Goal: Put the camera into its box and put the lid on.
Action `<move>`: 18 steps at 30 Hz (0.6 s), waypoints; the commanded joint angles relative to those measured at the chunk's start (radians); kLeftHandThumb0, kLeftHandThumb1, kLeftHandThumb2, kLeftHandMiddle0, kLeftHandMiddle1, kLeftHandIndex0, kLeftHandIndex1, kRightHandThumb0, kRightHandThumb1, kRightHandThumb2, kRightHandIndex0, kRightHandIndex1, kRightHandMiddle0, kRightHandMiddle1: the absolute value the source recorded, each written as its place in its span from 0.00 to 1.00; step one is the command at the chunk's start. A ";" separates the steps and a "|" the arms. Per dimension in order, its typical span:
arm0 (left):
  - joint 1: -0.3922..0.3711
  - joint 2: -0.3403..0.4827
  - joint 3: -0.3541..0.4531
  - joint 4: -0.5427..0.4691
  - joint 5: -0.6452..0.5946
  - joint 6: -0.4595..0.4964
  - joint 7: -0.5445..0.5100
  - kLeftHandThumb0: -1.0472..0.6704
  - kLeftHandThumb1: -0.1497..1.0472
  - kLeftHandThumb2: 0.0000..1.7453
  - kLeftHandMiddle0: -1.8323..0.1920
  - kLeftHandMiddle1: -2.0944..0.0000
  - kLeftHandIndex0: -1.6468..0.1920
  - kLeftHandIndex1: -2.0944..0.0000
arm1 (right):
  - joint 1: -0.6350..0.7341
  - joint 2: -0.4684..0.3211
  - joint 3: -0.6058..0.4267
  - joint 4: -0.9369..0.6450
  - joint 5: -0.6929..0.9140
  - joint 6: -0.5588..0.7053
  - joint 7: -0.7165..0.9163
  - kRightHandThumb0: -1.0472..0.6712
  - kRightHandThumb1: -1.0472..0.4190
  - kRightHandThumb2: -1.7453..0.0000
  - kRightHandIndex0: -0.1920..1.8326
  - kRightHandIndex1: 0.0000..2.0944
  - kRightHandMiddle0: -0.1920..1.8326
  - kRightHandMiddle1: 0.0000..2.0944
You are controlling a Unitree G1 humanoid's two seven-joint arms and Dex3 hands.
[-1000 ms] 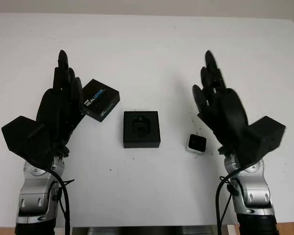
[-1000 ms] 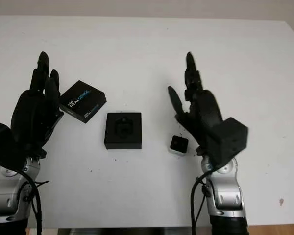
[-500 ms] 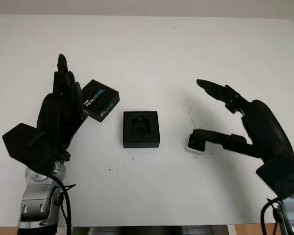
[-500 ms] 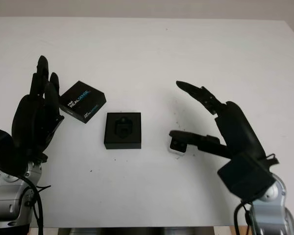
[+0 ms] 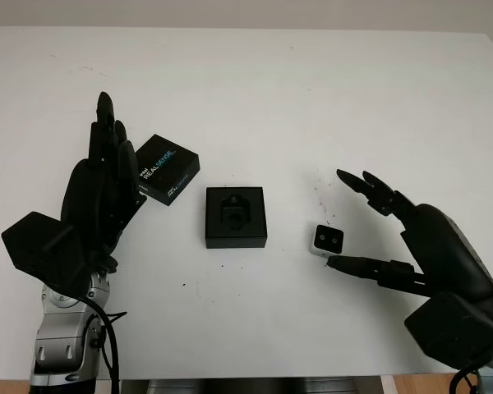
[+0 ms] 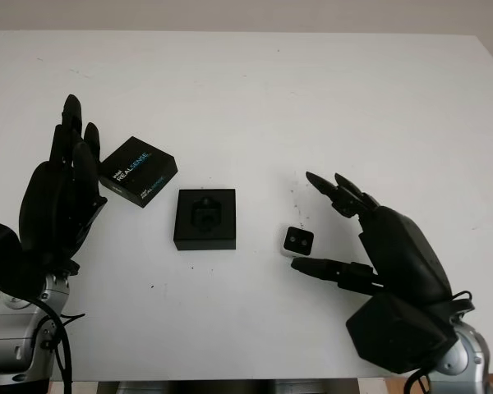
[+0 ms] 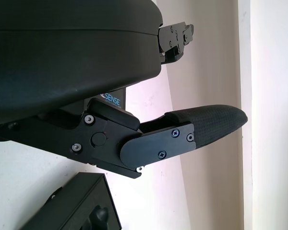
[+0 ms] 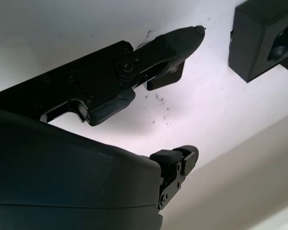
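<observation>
Reaching in from the counter's near right corner, your right hand (image 5: 370, 226) is open and holds nothing: its thumb points along the counter just in front of the camera (image 5: 328, 240), its other fingers arch behind, and the camera lies in the gap, touched by neither as far as you can see. The small white cube lies toward the counter's middle from that hand, lens face up, with no clear long axis to line up on. The open box (image 5: 235, 217) sits at the middle, a little farther toward the left edge, its moulded recess facing up. The lid (image 5: 168, 167) lies beyond that, just beside your left hand (image 5: 103, 185), which is also open and raised near the left edge. The right hand is plainly nearer the camera, so the grasp is its job.
</observation>
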 commanded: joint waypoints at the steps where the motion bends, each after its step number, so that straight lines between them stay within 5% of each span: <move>1: 0.016 0.011 0.004 -0.001 0.006 -0.011 -0.006 0.11 1.00 0.41 1.00 1.00 1.00 1.00 | 0.021 0.005 0.009 0.037 -0.023 -0.040 -0.034 0.18 0.13 0.97 0.17 0.02 0.26 0.03; 18: 0.007 0.011 0.009 0.013 -0.010 -0.006 -0.009 0.11 1.00 0.40 1.00 1.00 1.00 1.00 | -0.002 0.015 0.042 0.235 -0.105 -0.127 -0.194 0.23 0.11 0.97 0.13 0.03 0.37 0.07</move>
